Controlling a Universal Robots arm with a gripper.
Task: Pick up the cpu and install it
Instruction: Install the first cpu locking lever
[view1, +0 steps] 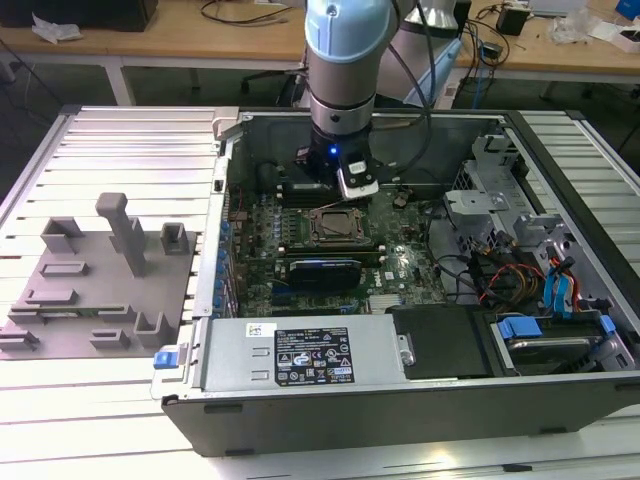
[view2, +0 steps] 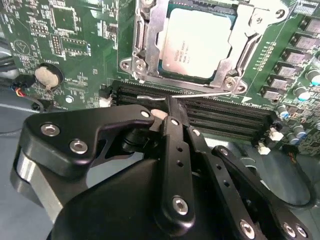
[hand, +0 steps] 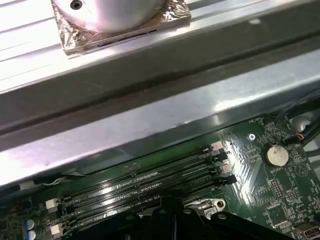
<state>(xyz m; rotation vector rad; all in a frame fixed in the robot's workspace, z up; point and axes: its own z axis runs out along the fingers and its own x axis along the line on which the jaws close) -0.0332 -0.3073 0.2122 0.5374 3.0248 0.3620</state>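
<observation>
I take the socket frame (view1: 335, 228) as my mark and work outward from my side of the exterior view. Nearest to me, well in front of the socket frame, a grey metal box (view1: 300, 355) with a printed label spans the front of the open computer case (view1: 400, 415). To the exterior view's left of the socket frame, outside the case, a grey moulded fixture (view1: 100, 280) lies on the ribbed table (view1: 100, 150). To the exterior view's right of the frame I see a drive bay with blue tabs (view1: 522, 327) and a bundle of orange cables (view1: 500, 272).

The green motherboard (view1: 262, 262) spreads all around the socket frame. In the second wrist view the cpu (view2: 200, 42) lies flat inside the socket frame, pale metal top up, with the metal rim around it. A coin cell (view2: 47, 76) sits on the board off one corner of the frame.

Just behind the socket frame run the dark memory slots (view2: 220, 112). The gripper (view2: 169, 107) hangs over them, apart from the cpu, which is not in its grasp. The gripper is clenched; I cannot tell whether it touches the slots.

Further back, the arm (view1: 342, 60) rises upright from behind the socket frame. Beyond the case stand wooden benches (view1: 200, 45).
</observation>
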